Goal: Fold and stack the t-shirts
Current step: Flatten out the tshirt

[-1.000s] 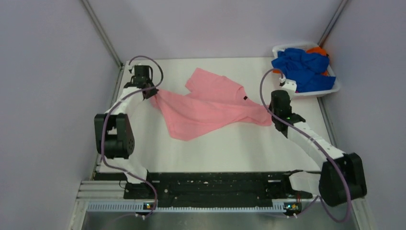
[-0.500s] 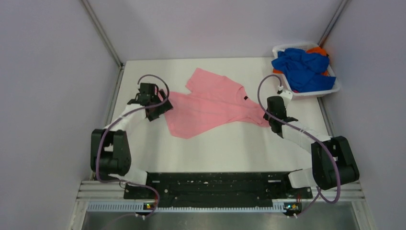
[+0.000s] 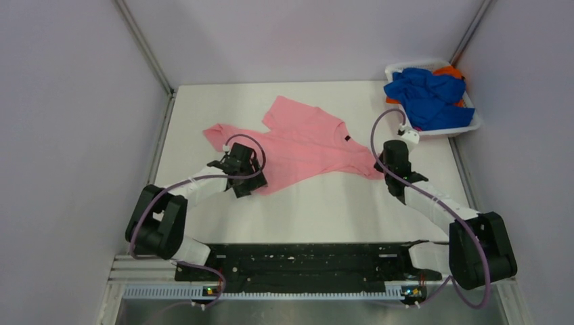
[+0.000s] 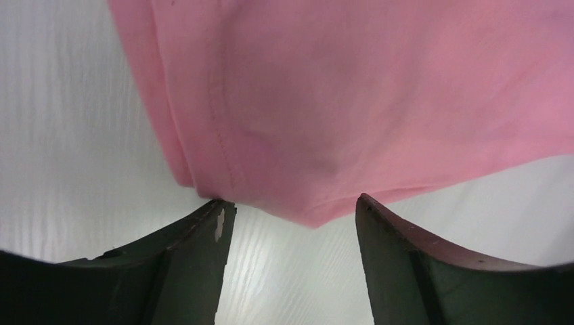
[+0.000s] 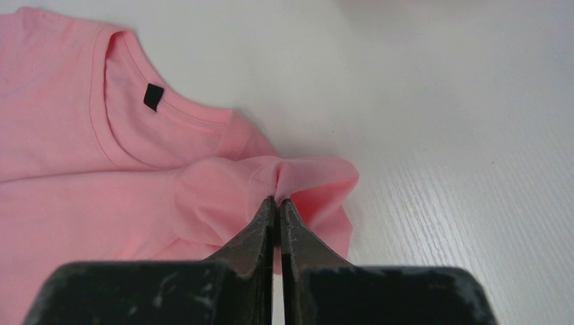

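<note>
Right gripper (image 5: 276, 200): clamped on a pinch of the pink t-shirt (image 3: 298, 145), at its sleeve; likely anchoring that end. Left gripper (image 4: 291, 206): spread apart, straddling the hem corner, probably set to grab and pull flat. The shirt lies mid-table, rumpled. Long axis runs 9 to 3 o'clock, with the neck tag (image 5: 153, 97) toward 3. Blue and orange shirts (image 3: 426, 95) wait in the basket (image 3: 474, 126) at 2 o'clock.

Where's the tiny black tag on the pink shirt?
In the top view, the black tag sits at the neckline of the pink t-shirt, just beyond and left of the right gripper, which pinches the shirt nearby.
</note>
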